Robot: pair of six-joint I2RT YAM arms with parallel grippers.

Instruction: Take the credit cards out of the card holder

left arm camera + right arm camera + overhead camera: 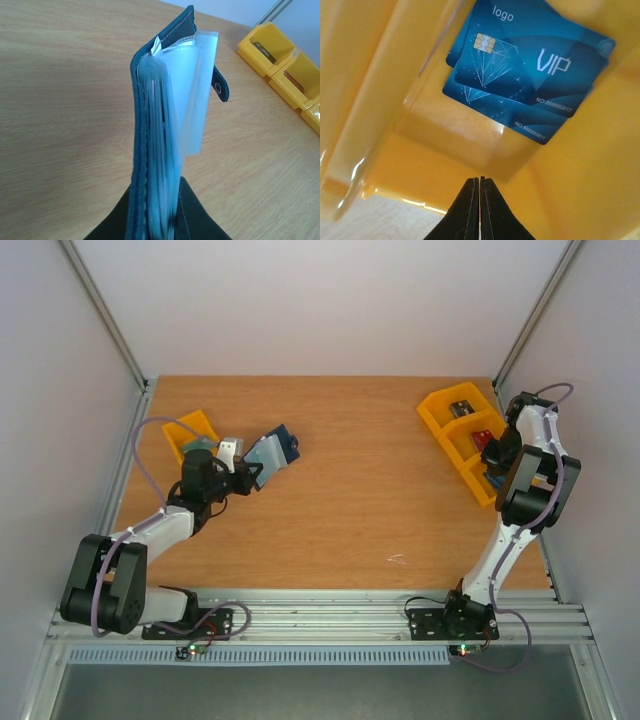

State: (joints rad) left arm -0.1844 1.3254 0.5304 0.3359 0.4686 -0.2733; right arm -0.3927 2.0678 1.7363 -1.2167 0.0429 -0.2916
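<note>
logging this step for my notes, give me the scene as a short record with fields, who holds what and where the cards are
left gripper: shut on the card holder
card holder state: open, clear sleeves fanned out, snap tab undone
right gripper: shut, holding nothing, over the yellow bin
blue cards: at least three, overlapping, lying in that bin compartment, apart from the fingers
cards inside holder: cannot tell from these views
</note>
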